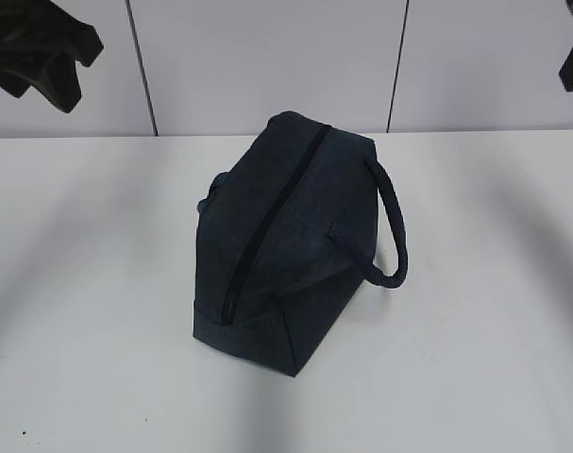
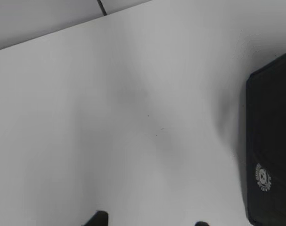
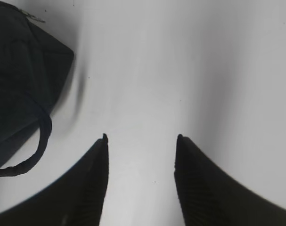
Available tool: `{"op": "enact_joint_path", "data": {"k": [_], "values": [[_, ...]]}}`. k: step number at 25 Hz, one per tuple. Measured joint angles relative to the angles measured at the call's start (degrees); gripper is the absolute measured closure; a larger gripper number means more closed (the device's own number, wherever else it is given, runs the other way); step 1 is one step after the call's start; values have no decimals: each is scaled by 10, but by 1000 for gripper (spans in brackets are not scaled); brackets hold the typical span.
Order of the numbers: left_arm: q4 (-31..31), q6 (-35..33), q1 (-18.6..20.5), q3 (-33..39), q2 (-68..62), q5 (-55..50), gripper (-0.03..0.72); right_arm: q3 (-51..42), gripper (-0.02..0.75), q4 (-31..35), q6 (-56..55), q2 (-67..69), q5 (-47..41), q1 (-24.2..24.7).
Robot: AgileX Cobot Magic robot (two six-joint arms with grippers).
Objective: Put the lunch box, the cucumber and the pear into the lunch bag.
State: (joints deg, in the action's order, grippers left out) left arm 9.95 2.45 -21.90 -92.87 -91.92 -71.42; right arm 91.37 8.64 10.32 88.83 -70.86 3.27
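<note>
The lunch bag [image 3: 20,80] sits left of the right tool [image 3: 141,137], zipped shut.

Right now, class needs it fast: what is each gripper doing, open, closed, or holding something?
Left gripper: open, holding nothing; only its fingertips show above the table.
Right gripper: open, empty, beside the lunch bag.

A white table [image 1: 97,359] under soft, shadowy light stands before a pale wall [image 1: 267,57] with dark seams.
</note>
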Motion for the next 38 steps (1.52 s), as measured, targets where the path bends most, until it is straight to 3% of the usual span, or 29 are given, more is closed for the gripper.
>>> {"op": "enact_joint_path", "data": {"k": [6, 17, 38], "values": [[-4, 1, 0, 77, 60, 0, 347, -57, 372, -10, -16, -122, -5, 0], [-31, 1, 0, 256, 245, 0, 346, -202, 372, -86, -19, -356, -12, 0], [-75, 1, 0, 595, 696, 97, 346, -597, 373, -97, -29, -760, 27, 0]]}}
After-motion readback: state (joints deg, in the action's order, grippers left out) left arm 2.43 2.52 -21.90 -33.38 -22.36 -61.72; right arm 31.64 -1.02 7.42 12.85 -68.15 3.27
